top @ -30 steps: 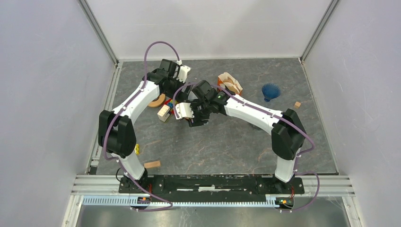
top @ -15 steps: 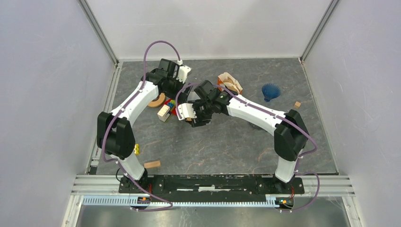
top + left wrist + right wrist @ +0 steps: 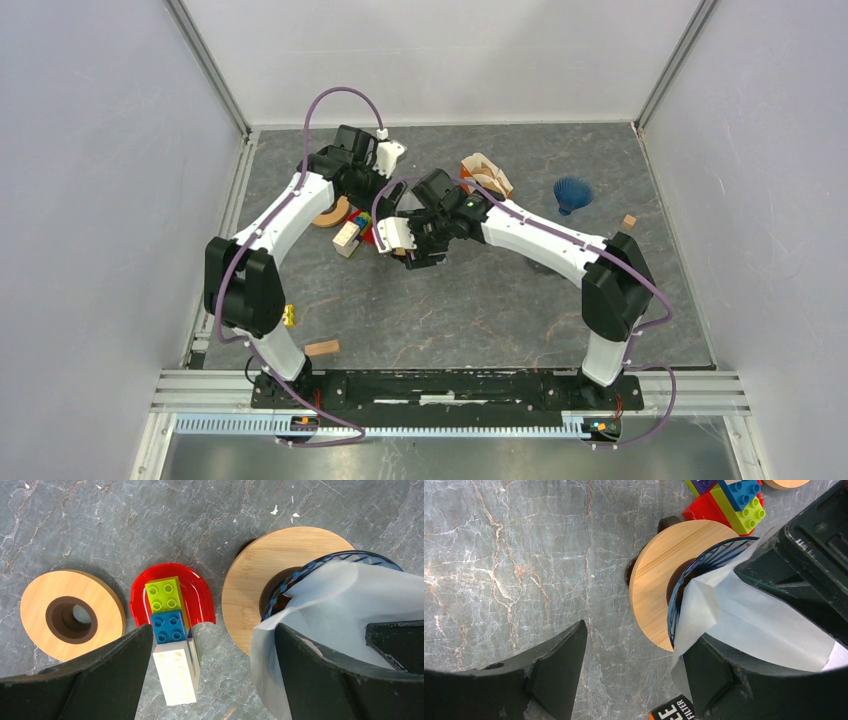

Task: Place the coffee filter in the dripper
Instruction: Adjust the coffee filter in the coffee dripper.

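Two robot arms meet over a coffee dripper that has the paper filter partly inside it.

On the grey worktop (image 3: 150,520), the left claw (image 3: 212,635) hangs with its jaws wide apart, gripping nothing, above a wooden ring (image 3: 72,614) and some toy bricks (image 3: 167,625). Just right of these stands the dripper (image 3: 250,585). The white filter (image 3: 325,605) sits creased in its mouth, one edge above the rim. The right claw (image 3: 634,640) is also spread, one finger close against the paper. Probably left to do: seating the filter flat.
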Available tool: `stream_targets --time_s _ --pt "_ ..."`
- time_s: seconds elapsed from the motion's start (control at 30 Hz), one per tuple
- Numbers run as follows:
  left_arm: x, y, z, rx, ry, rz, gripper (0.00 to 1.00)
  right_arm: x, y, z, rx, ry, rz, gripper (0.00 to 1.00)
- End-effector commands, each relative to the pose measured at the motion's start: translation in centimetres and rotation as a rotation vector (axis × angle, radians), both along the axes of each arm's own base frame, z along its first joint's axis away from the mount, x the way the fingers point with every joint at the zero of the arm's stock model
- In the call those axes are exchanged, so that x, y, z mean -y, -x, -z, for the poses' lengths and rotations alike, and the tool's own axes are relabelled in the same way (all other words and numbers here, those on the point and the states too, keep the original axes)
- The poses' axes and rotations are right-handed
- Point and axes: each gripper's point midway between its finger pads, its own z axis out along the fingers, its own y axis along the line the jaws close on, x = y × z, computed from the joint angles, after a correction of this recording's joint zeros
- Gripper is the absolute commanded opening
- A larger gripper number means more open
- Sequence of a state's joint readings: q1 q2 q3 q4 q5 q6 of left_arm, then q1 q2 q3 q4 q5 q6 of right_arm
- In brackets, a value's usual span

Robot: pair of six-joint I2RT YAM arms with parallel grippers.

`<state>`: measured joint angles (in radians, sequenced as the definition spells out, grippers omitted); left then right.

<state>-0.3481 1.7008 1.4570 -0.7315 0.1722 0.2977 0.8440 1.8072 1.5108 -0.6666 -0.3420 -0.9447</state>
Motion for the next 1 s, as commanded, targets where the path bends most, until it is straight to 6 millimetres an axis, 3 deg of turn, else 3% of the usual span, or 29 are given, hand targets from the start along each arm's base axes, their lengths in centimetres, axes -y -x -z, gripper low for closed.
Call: stream_targets --time_s 0.0,0.4,0.7,0.97 --pt "0.2 0.1 -2.0 0.058 0.023 0.056 0.98 -1.1 -0.3 -3.9 0.029 -0.099 0.001 0.75" --pt "1.2 0.4 -4.7 0.149 0.126 0.049 1.0 -2.0 -0.9 -5.1 0.033 -0.143 0.026 0.77" --pt "0.9 0.8 -5.2 0.181 0.128 0.044 1.0 -2.3 -1.0 -5.6 0.033 -0.156 0.027 0.77" --pt "0.4 1.7 -5.5 0.187 0.129 0.03 1.0 -2.9 0.6 -5.3 -0.017 -0.161 -0.018 0.75"
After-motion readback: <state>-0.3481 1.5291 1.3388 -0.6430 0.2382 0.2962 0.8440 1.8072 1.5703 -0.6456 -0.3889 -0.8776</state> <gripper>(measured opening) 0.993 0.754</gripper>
